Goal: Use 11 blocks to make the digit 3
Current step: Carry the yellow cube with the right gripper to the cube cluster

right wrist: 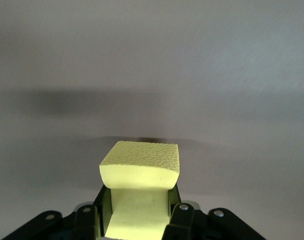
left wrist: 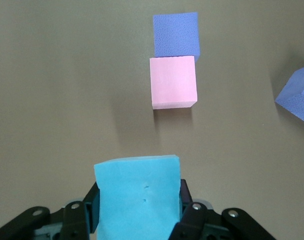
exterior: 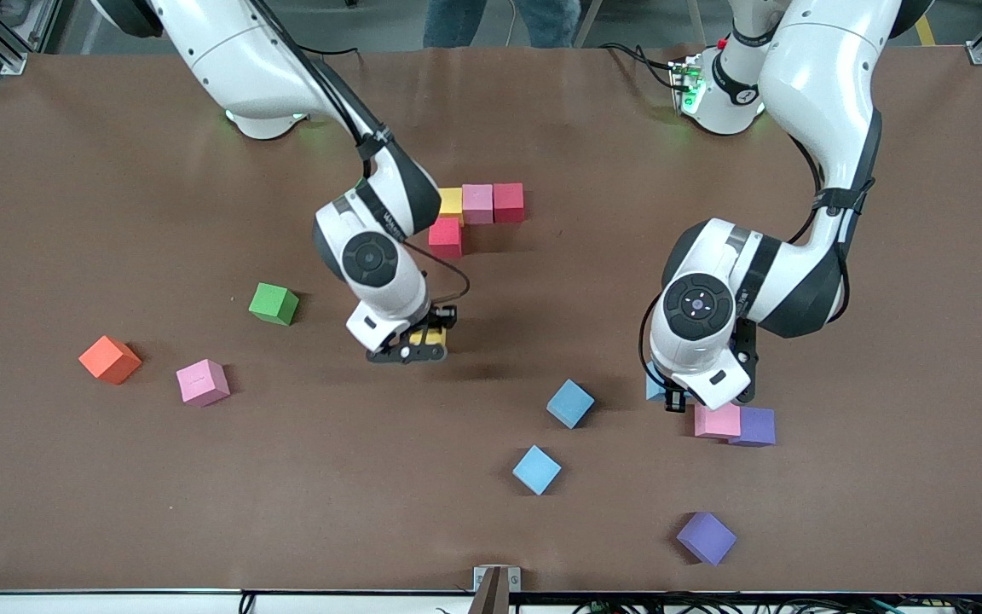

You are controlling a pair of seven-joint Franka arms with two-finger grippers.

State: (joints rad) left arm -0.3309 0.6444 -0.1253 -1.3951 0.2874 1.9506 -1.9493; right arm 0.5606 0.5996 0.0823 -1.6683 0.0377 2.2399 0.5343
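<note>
Four blocks touch near the right arm's base: yellow (exterior: 451,203), pink (exterior: 477,203) and red (exterior: 508,201) in a row, with a second red (exterior: 445,237) nearer the camera against the yellow. My right gripper (exterior: 421,343) (right wrist: 139,206) is shut on a yellow block (exterior: 431,335) (right wrist: 140,170) over bare table. My left gripper (exterior: 667,394) (left wrist: 137,200) is shut on a light blue block (exterior: 654,389) (left wrist: 136,192), close beside a touching pink (exterior: 717,420) (left wrist: 173,81) and purple (exterior: 755,425) (left wrist: 176,34) pair.
Loose cubes lie around: green (exterior: 273,304), orange (exterior: 110,359) and pink (exterior: 202,381) toward the right arm's end, two light blue (exterior: 570,402) (exterior: 536,469) mid-table, and purple (exterior: 706,537) (left wrist: 298,100) near the front edge.
</note>
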